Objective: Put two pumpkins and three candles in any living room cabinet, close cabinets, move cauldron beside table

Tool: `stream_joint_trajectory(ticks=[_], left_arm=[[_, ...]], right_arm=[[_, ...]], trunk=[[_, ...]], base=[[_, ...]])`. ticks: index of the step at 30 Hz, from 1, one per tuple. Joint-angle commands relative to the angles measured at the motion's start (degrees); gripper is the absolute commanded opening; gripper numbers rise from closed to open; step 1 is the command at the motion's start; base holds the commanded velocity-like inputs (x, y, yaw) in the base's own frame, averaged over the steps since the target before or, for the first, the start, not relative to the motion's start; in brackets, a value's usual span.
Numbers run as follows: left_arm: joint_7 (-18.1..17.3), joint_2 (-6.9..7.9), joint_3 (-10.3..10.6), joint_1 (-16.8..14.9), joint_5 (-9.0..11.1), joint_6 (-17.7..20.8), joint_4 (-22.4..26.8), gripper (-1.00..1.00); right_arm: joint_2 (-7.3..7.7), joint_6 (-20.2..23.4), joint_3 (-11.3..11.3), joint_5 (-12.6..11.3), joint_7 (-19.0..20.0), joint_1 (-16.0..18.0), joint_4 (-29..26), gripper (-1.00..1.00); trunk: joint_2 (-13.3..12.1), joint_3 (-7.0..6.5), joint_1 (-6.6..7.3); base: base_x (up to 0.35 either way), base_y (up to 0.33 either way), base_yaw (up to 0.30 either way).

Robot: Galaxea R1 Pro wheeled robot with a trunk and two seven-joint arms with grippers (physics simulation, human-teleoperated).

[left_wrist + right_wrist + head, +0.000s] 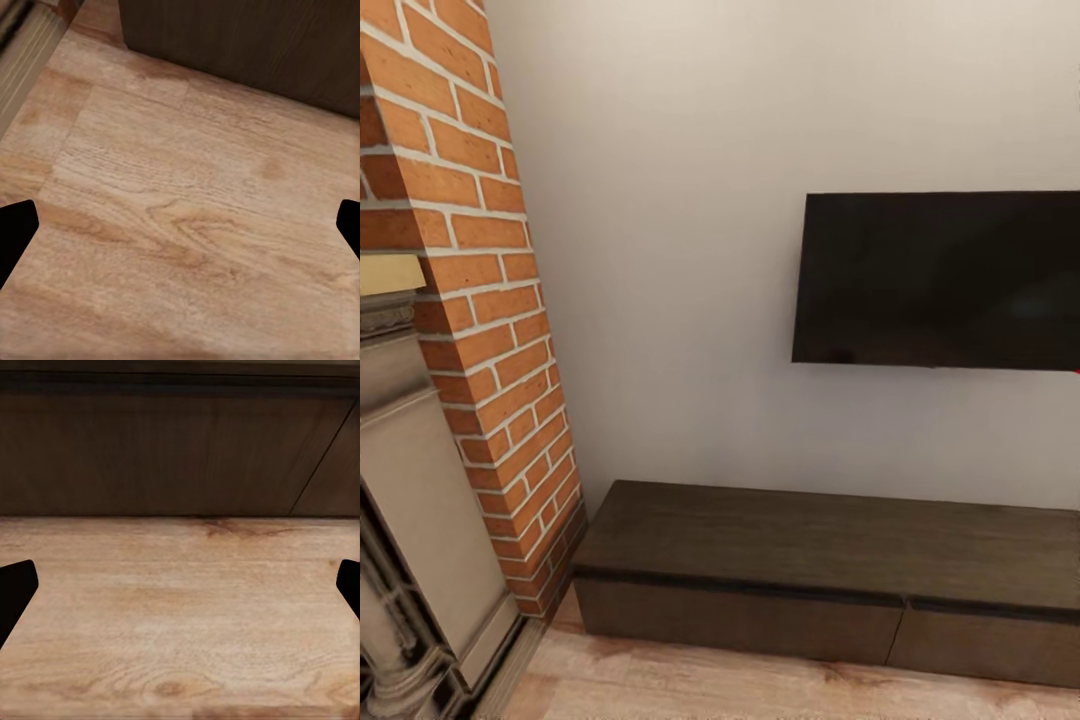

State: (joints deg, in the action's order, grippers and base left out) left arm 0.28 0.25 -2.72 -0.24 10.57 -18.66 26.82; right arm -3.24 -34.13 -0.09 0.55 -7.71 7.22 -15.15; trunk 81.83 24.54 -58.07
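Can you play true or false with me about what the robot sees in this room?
1. The cabinet drawers are shut. True.
2. The TV is showing a cartoon. False, its screen is dark.
3. A pumpkin sits on top of the cabinet. False, its top is bare.
4. The brick fireplace stands left of the cabinet. True.
5. The left gripper is holding a candle. False, its fingers are wide apart over the wood floor.

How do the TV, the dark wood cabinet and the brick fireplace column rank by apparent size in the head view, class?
1. Cabinet, widest span.
2. Brick fireplace column and TV: too close to rank; both are cut off by the frame.
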Motion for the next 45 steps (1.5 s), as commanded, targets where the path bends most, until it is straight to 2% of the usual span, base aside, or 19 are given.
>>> stream_joint_trajectory(ticks=[1, 13, 17, 22, 29, 32, 34, 35, 37, 38, 41, 45], left_arm=[[0.0, 0.01, 0.1, 0.0, 0.3, -0.1, 0.0, 1.0], [-0.1, -0.03, 0.1, 0.0, 0.3, -0.4, 0.9, 1.0], [-0.1, -0.06, 0.1, 0.0, 0.3, -0.4, 1.0, 1.0], [-0.1, 0.0, 0.0, 0.0, 0.3, -0.3, 1.0, 1.0], [0.0, -0.05, -0.1, 0.0, 0.3, -0.3, 1.0, 1.0], [0.1, -0.07, -0.1, 0.0, 0.3, -0.3, 1.0, 1.0], [0.1, -0.03, -0.1, 0.0, 0.3, -0.4, 1.0, 1.0], [0.1, -0.01, -0.1, 0.0, 0.4, -0.4, 1.0, 1.0], [0.1, -0.02, -0.1, 0.0, 0.4, -0.4, 1.0, 1.0], [0.1, -0.04, -0.1, 0.0, 0.4, -0.4, 1.0, 1.0], [0.1, -0.07, -0.2, 0.0, 0.3, -0.5, 1.1, 1.0], [0.1, -0.14, -0.3, 0.0, 0.3, -0.5, 1.6, 1.0]], right_arm=[[-0.02, -0.1, 0.0, 0.1, -0.2, 0.0, 0.0, 1.0], [-0.36, 0.1, 0.2, 0.1, -0.3, 0.0, -0.5, 1.0], [-0.38, 0.3, 0.2, 0.1, -0.4, 0.2, -2.6, 1.0], [-0.16, 0.6, 0.2, 0.1, -0.5, 2.2, -6.0, 1.0], [-0.41, 0.5, 0.0, -0.8, -0.5, 4.3, -6.8, 1.0], [-0.56, 0.4, 0.0, -2.9, -0.5, 4.9, -7.8, 1.0], [-0.6, 0.5, -0.1, -5.8, -0.4, 5.6, -9.3, 1.0], [-0.61, 0.6, -0.1, -8.5, -0.3, 6.2, -10.0, 1.0], [-0.65, 0.7, -0.1, -11.5, -0.1, 7.2, -10.4, 1.0], [-0.69, 1.0, 0.0, -14.2, 0.4, 8.4, -10.7, 1.0], [-1.0, 3.7, 0.1, -19.8, 3.7, 11.6, -11.4, 1.0], [-1.75, 5.2, 0.1, -21.4, 4.9, 12.5, -13.8, 1.0]], trunk=[[0.4, 0.25, -0.22], [5.3, 2.4, -2.86], [6.9, 3.12, -3.74], [8.9, 4.02, -4.83], [11.7, 5.27, -6.37], [12.9, 5.81, -7.03], [13.7, 6.17, -7.47], [14.1, 6.35, -7.69], [14.9, 6.71, -8.13], [15.3, 6.89, -8.35], [16.5, 7.43, -9.01], [18.1, 8.15, -9.88]], base=[[-0.016, 0.0, 0.0], [-0.001, 0.0, 0.0], [0.0, 0.0, 0.0], [0.0, 0.0, 0.0], [0.0, 0.0, 0.0], [0.0, 0.0, 0.0], [0.0, 0.0, 0.0], [0.0, 0.0, 0.0], [0.0, 0.0, 0.0], [0.0, 0.0, 0.0], [0.0, 0.0, 0.0], [0.0, 0.0, 0.0]])
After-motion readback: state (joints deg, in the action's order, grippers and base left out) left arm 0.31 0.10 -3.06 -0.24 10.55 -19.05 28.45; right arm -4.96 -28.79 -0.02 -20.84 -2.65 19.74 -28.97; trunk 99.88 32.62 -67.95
